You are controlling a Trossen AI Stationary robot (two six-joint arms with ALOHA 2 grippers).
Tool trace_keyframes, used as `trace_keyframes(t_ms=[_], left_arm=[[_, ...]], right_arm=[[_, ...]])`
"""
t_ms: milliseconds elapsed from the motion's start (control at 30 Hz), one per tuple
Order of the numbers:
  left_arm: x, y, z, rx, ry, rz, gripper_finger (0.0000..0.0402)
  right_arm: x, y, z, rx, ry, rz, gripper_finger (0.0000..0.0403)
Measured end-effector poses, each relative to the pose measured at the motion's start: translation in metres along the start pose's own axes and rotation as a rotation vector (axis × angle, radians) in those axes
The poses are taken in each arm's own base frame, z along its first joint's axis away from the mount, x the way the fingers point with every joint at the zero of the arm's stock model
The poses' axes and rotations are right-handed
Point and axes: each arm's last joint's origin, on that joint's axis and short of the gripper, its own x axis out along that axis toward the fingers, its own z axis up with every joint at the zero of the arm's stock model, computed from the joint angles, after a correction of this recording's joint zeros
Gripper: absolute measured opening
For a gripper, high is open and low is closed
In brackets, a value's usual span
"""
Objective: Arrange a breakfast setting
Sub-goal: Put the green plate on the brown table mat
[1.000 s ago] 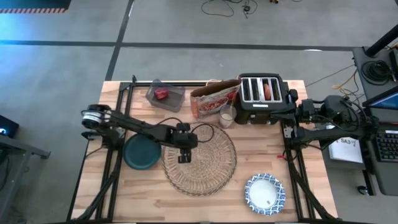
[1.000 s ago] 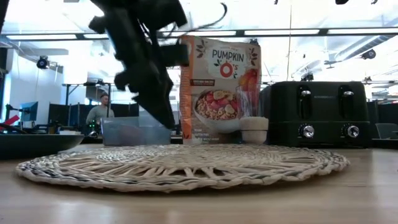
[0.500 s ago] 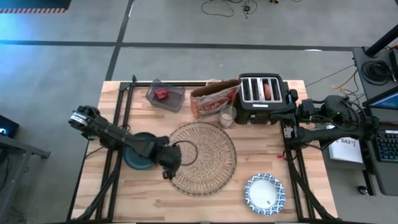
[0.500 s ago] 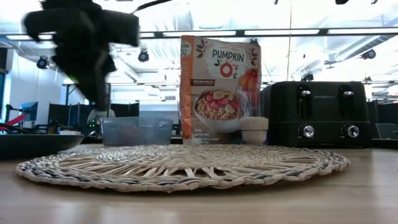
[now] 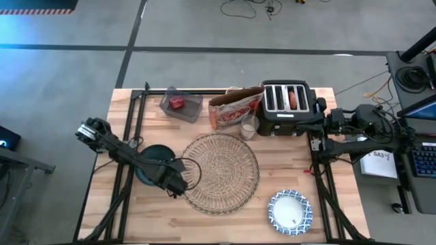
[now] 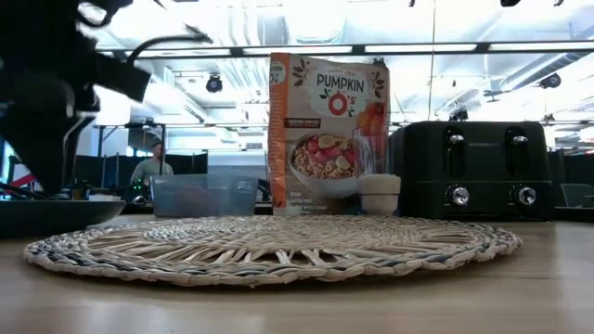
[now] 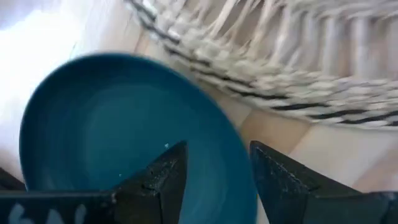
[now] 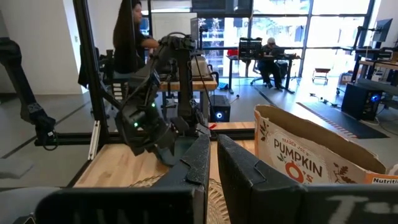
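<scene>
A: From above, where was the plate (image 5: 151,165)?
B: At middle left on the worktop (image 5: 300,177), touching the mat (image 5: 219,173). The left gripper (image 5: 178,188) hung by its lower right edge.
A: And at the left wrist?
B: Jaws apart, nothing held, plate (image 7: 118,130) right ahead, mat (image 7: 280,56) beyond.
A: The right gripper (image 8: 211,163)?
B: Far right, jaws together.

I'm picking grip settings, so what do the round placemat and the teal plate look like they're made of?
Placemat: woven straw or similar fibre, matte, with visible radial strands and braided rim. Teal plate: probably glazed ceramic, smooth with soft sheen, though hard plastic is possible.
</scene>
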Motion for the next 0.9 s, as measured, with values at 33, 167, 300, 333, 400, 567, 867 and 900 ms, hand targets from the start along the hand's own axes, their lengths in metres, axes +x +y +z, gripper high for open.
trace_keyframes(t_ms=[33,167,300,333,400,567,867,900], left_arm=[[0.003,0.001,-0.002,-0.006,0.009,0.007,0.0157],[0.016,0.001,-0.007,-0.020,0.042,-0.028,0.0157],[0.025,0.001,-0.010,-0.024,0.034,-0.050,0.0157],[0.027,0.002,-0.011,-0.021,0.032,-0.052,0.0157],[0.028,0.002,-0.011,-0.020,0.033,-0.051,0.0157],[0.024,0.007,-0.013,-0.010,0.033,-0.045,0.0157],[-0.004,0.013,-0.011,-0.010,-0.017,-0.145,0.0157],[-0.008,0.013,-0.011,-0.009,-0.018,-0.166,0.0157]], right_arm=[[0.000,0.000,0.000,0.000,0.000,0.000,0.0022],[0.000,0.000,0.000,0.000,0.000,0.000,0.0022],[0.000,0.000,0.000,0.000,0.000,0.000,0.0022],[0.000,0.000,0.000,0.000,0.000,0.000,0.0022],[0.000,0.000,0.000,0.000,-0.001,0.000,0.0022],[0.000,0.000,0.000,0.000,0.000,0.000,0.0022],[0.000,0.000,0.000,0.000,0.000,0.000,0.0022],[0.000,0.000,0.000,0.000,0.000,0.000,0.0022]])
